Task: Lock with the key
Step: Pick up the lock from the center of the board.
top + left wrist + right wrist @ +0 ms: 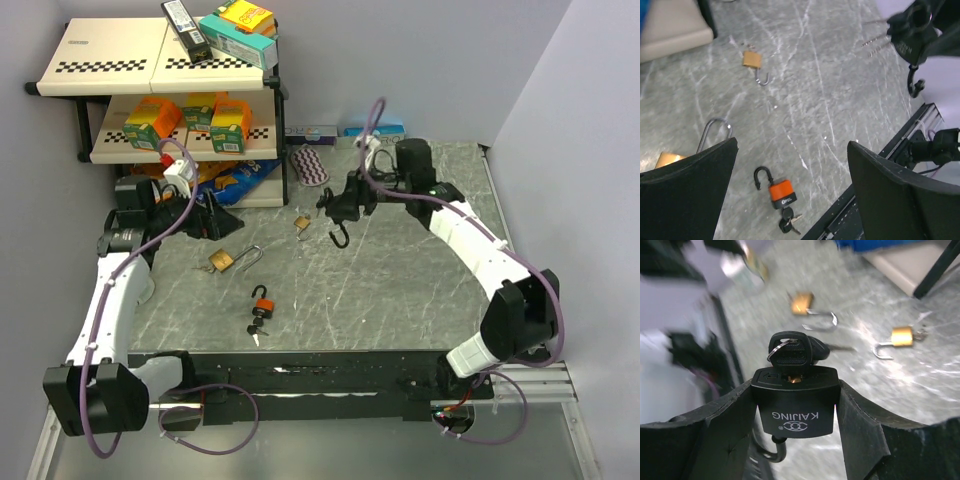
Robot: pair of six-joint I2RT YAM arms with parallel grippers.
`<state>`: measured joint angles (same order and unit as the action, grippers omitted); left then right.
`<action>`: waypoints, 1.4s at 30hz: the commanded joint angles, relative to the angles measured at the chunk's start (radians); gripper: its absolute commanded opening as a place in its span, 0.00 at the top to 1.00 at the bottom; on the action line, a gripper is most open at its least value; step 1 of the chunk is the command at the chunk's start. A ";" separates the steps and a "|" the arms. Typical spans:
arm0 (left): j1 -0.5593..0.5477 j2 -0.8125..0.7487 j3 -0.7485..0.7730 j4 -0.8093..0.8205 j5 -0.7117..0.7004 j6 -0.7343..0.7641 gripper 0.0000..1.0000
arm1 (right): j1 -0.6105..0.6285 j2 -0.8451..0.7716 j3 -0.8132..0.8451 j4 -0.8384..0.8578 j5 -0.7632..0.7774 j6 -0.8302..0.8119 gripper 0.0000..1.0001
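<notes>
My right gripper (795, 390) is shut on the body of a black padlock (797, 415), held above the table's middle back (338, 212). A black-headed key (792, 352) sits in its keyhole, and its open shackle (340, 238) hangs down. The left wrist view shows this lock at the upper right (914, 82). My left gripper (215, 222) stands open and empty (792, 145) over the table's left side. Lying open on the table are an orange padlock (262, 300) (781, 190) with keys (789, 222), a large brass padlock (222, 260) and a small brass padlock (302, 224) (901, 336).
A three-tier shelf rack (150, 65) with boxes stands at the back left. A purple striped object (310, 165) and flat boxes (375, 130) lie along the back wall. A black rail (330, 375) runs along the table's near edge.
</notes>
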<state>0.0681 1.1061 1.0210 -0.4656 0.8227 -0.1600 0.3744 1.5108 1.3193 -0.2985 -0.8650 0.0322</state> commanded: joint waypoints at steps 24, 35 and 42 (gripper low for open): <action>-1.047 0.051 -0.168 0.564 -1.226 0.896 0.04 | -0.121 -0.072 0.006 -0.198 0.457 0.977 1.00; -1.242 0.259 -0.398 1.295 -1.415 1.597 0.11 | -0.097 -0.096 -0.025 -0.234 0.451 1.023 1.00; -1.255 0.363 -0.403 1.525 -1.452 1.741 0.18 | -0.066 -0.112 -0.046 -0.231 0.459 1.028 1.00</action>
<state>-1.1740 1.4479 0.6102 0.8120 -0.5739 1.4422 0.2916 1.4738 1.2678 -0.5644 -0.3859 1.0122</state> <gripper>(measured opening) 0.823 0.666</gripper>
